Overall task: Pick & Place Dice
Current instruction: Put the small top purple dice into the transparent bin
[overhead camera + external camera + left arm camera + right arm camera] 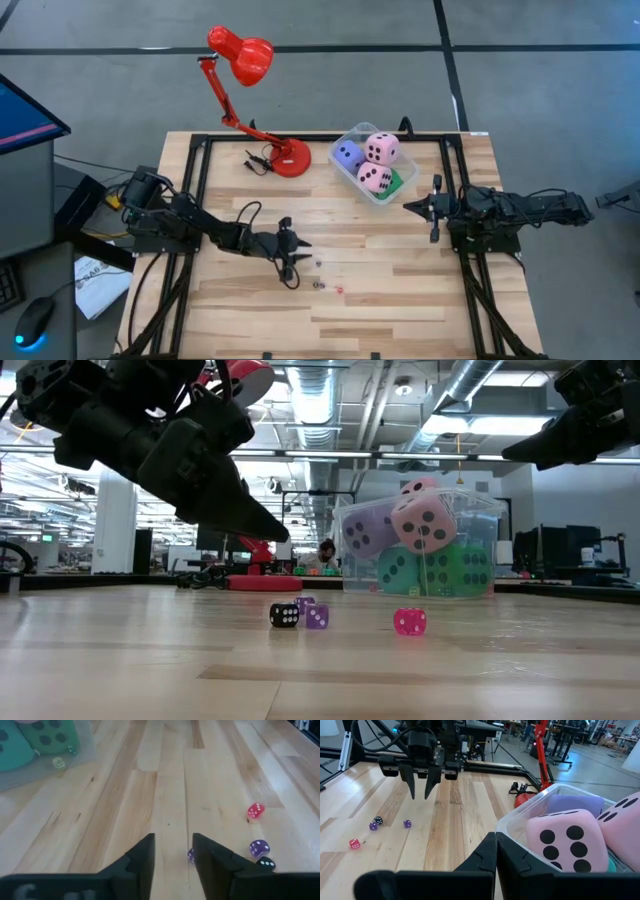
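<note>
Purple tiny die sits under the left gripper, fingers spread. Hard, light, skittish: pinch opposite flat faces. Right gripper waits pressed together.

Pink dark-pipped soft dice, a purple-blue one, tiny black, purple and pink dice, red lamp.

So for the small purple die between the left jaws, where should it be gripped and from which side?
Judging by its pose, take the small purple die across two opposite flat faces, coming forward and down at a slant with the left gripper. It sits alone on the table, apart from the other purple die, so open jaws can straddle it.
</note>
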Controlling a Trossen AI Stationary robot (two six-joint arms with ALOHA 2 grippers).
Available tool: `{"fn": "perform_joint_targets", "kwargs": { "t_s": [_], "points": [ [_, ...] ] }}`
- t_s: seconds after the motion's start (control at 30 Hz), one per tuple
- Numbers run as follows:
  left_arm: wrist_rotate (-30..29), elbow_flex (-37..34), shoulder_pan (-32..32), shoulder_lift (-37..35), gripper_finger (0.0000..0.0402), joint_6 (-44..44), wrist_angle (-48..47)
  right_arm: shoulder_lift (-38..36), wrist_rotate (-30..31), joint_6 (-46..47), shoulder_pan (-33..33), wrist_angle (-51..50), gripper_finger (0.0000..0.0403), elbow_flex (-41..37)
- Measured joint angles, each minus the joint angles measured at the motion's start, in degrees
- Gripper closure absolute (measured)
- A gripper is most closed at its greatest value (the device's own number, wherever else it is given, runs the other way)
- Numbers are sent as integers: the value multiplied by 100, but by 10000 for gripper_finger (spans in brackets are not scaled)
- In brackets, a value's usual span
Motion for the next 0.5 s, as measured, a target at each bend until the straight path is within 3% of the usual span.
{"fn": "perform_joint_targets", "kwargs": {
  "t_s": [0.2,0.5],
  "points": [
    [449,0,0,0,230,-97,25,-1,0,0,0,-1,403,0],
    [465,0,0,0,162,-156,33,1,0,2,0,0,403,0]
  ]
}}
